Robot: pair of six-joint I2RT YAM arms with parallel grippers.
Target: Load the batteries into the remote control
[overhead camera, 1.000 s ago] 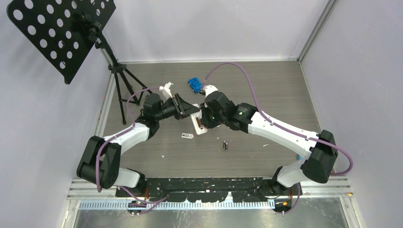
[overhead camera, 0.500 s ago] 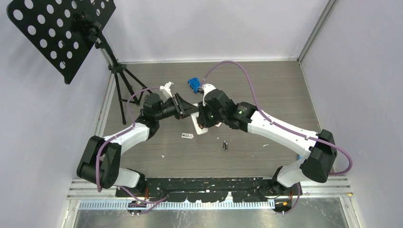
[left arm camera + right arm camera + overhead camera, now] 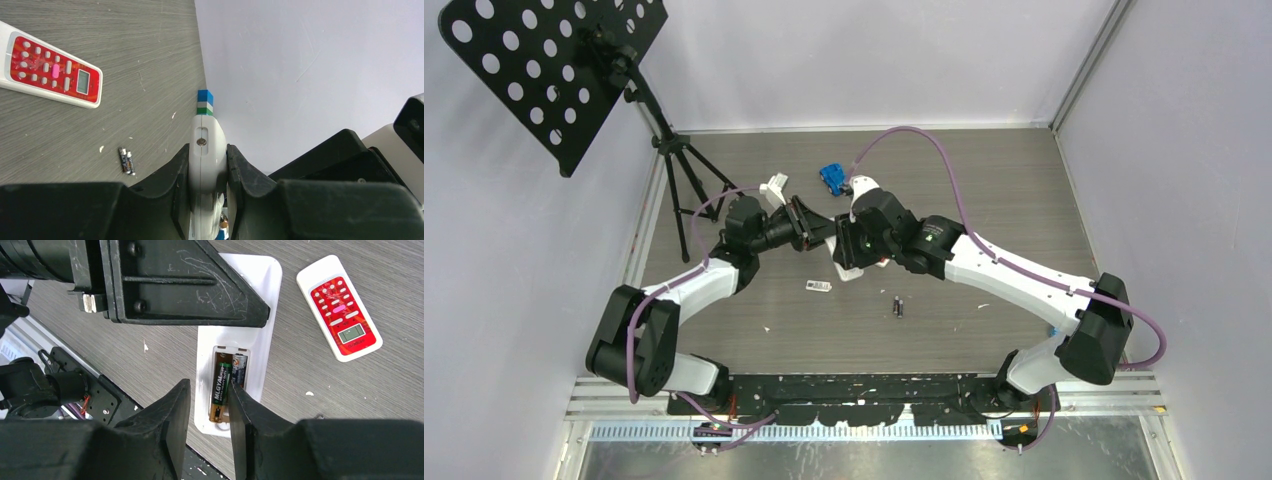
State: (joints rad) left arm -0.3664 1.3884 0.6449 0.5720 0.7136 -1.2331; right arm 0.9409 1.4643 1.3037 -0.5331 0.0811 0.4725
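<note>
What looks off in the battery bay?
In the white remote's open bay, the green-labelled battery lies flat, but the second battery beside it looks askew. Its lower end is hidden behind the right gripper, so seating is unclear. Two spare batteries lie on the table.

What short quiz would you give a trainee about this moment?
1. True or false: the left claw is shut on the white remote, holding it by its front and back faces.
2. How many batteries show in that remote's open compartment? A: none. B: two. C: four.
3. What colour is the button face of the second remote, which lies on the table?

Key: 1 true; 2 B; 3 red.
</note>
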